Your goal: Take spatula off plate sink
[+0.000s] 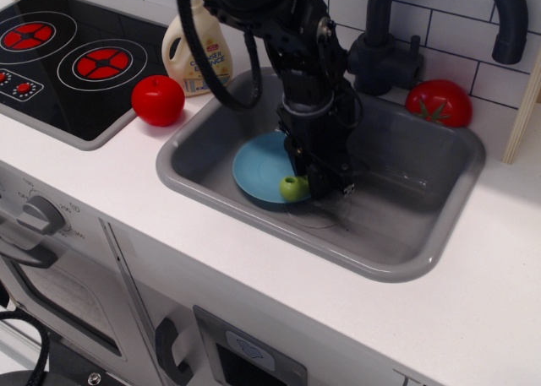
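Note:
The light-blue plate [258, 165] lies on the floor of the grey sink [406, 234], left of middle. My black gripper [325, 183] reaches down into the sink at the plate's right edge. It is shut on the spatula, whose lime-green handle [294, 187] sticks out towards me, end-on. The grey slotted head is hidden behind the gripper. The handle's end hangs over the plate's front right rim; whether it touches the plate I cannot tell.
A dark faucet [439, 14] arches over the sink's back. A red tomato [439, 102] sits at the back right rim. A detergent bottle [196, 52] and a red apple [157, 100] stand left of the sink, beside the stove [59, 61].

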{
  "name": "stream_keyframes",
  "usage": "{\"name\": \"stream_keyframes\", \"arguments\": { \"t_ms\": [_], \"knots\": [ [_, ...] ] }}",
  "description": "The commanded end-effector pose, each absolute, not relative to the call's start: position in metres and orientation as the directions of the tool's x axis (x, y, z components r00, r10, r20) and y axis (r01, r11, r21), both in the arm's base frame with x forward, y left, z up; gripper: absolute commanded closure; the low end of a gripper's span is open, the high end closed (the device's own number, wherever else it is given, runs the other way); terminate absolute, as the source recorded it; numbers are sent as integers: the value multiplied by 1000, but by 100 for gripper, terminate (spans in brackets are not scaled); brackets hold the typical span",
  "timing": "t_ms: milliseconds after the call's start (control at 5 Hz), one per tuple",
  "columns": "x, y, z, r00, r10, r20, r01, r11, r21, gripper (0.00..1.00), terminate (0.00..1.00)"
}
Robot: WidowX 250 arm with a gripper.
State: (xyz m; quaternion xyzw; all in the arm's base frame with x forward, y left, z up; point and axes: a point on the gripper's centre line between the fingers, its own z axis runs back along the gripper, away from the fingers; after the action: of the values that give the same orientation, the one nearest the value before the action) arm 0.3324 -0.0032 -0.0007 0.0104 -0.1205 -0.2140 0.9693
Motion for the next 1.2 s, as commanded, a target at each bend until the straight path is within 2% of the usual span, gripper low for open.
{"name": "stream_keyframes", "arguments": {
  "t_ms": [0,200,400,1000],
  "knots": [
    [338,-24,51,886,-272,377,256,962,93,100,0],
    [332,-44,46,905,-219,364,223,974,32,100,0],
    [327,-62,30,923,-201,328,211,977,5,100,0],
    [314,-82,-6,942,-176,285,178,984,22,100,0]
  ]
}}
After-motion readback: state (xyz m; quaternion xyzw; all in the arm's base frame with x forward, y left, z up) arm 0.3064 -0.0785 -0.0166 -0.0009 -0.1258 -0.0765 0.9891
